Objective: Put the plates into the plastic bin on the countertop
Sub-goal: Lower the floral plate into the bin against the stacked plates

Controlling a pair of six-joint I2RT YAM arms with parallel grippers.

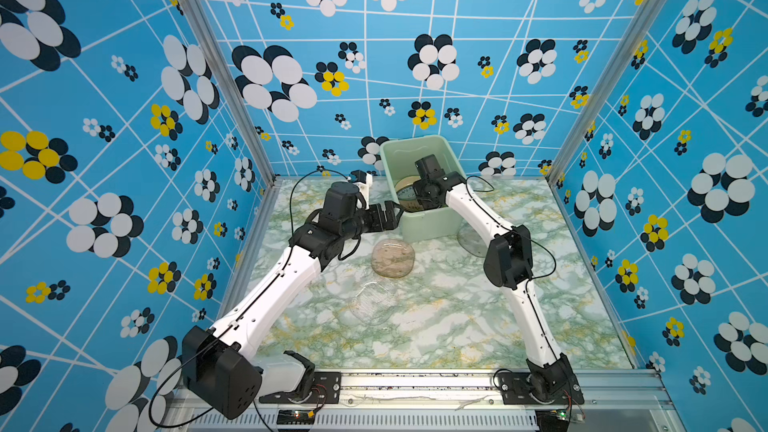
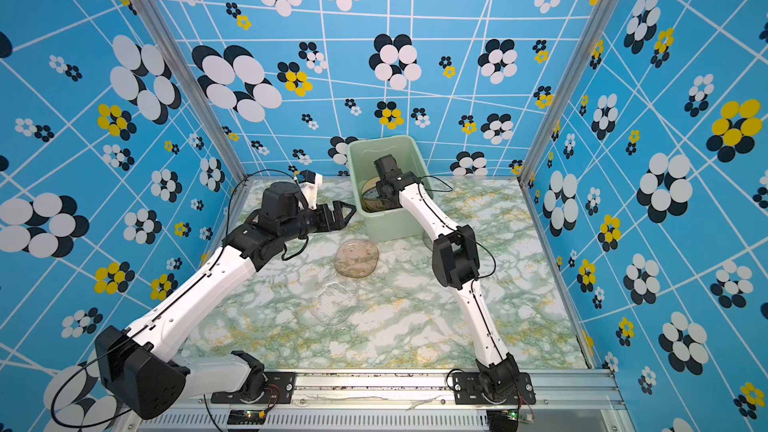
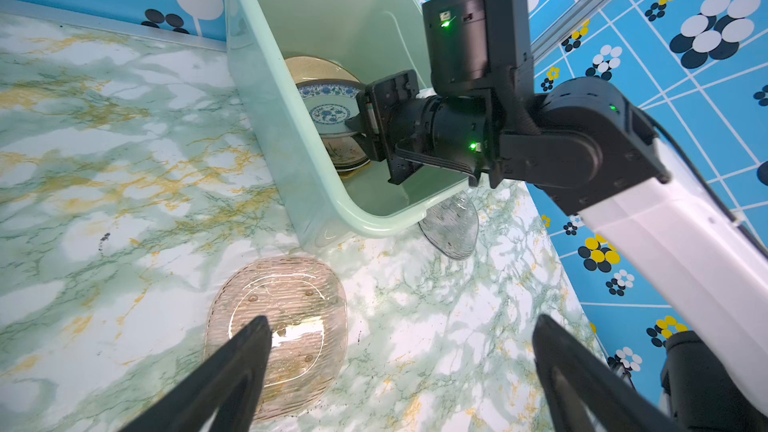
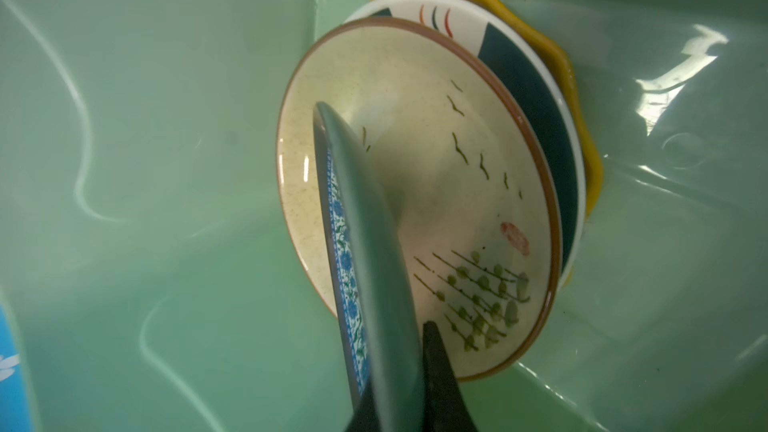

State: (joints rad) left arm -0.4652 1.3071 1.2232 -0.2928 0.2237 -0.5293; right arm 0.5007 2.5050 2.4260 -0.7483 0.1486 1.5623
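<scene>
My left arm [image 1: 266,301]: base at the near-left corner of the countertop [image 1: 457,326], long link slanting up toward the far edge, wrist turned right toward the middle. My left gripper [image 1: 388,214] sits roughly level above the surface, close to the far edge. Its 2 fingers [image 3: 249,351] are spread wide and empty.

My right arm [image 1: 528,317]: base at the near edge, right side. Elbow [image 1: 509,261] raised, forearm slanting left toward the far edge, wrist pitched down. My right gripper [image 3: 358,120] is clamped on the rim of the blue-patterned plate [image 4: 365,243], which is held on edge. 1 finger [image 4: 440,367] shows pressed against its plain side; the other finger is mostly hidden behind it.
</scene>
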